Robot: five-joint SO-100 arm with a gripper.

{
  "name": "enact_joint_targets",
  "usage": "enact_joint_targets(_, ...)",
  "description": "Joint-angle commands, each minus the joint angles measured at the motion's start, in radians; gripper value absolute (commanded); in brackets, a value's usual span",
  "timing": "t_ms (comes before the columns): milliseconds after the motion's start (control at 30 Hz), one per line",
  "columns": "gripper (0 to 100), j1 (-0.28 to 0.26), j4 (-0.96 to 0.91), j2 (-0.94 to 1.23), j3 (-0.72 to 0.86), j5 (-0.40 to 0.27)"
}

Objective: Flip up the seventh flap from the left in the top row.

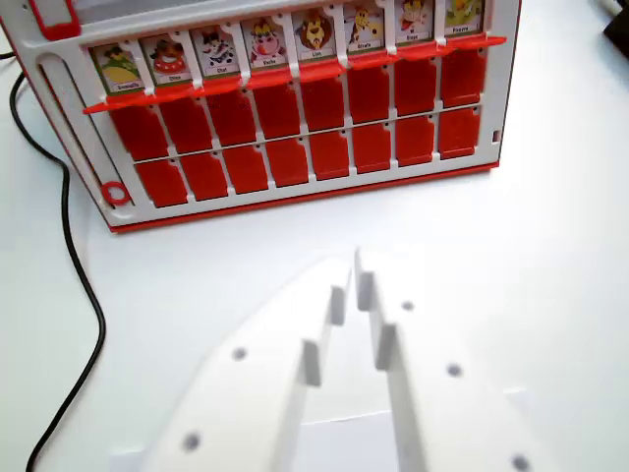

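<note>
The seventh flap (pixel 416 22) in the top row lies folded down near the top edge of the wrist view, showing a small cartoon animal picture, as do the other seven flaps of that row. It belongs to a white and red game board (pixel 295 108) that stands on the white table (pixel 550 256), slightly skewed in the frame. Below the folded-down row run two rows of red flaps (pixel 295 133) lying shut. The white claw (pixel 353 267) hovers low in the frame, well apart from the board, to the wrist view's lower left of the seventh flap, its tips almost together with only a thin slit between them and nothing held. A black cable (pixel 74 256) trails across the table at the wrist view's left.
</note>
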Motion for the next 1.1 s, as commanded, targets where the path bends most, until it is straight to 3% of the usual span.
enact_joint_targets(0,0,0.048,-0.129,-0.086,0.017,0.029)
enact_joint_targets(300,0,0.078,-0.308,-0.387,-0.038,0.11)
enact_joint_targets(733,0,0.106,-0.374,-0.87,-0.485,0.161)
enact_joint_targets(1067,0,0.132,-0.387,-1.037,-0.655,0.176)
